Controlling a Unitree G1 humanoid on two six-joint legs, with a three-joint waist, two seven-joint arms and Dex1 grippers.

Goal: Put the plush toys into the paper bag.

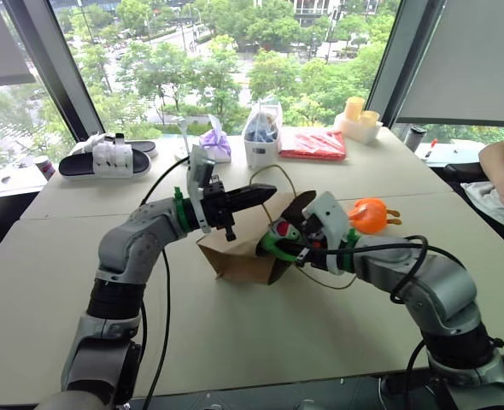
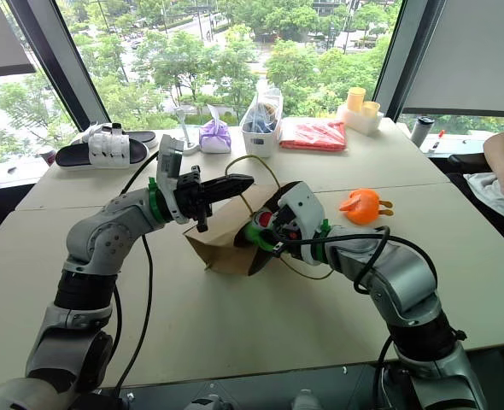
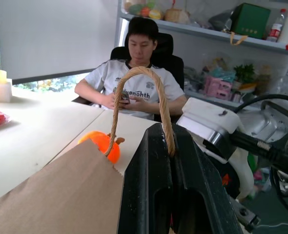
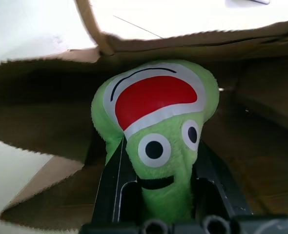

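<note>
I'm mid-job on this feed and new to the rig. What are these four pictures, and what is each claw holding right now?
It is a two-armed humanoid robot. Two pictures look down from its head; two look along each wrist's black fingers. The left gripper is shut on the beige cord handle of the brown paper bag, holding its mouth up. The right gripper clamps the round green plush toy at the bag's opening. The bright orange plush toy waits on the pale table.
</note>
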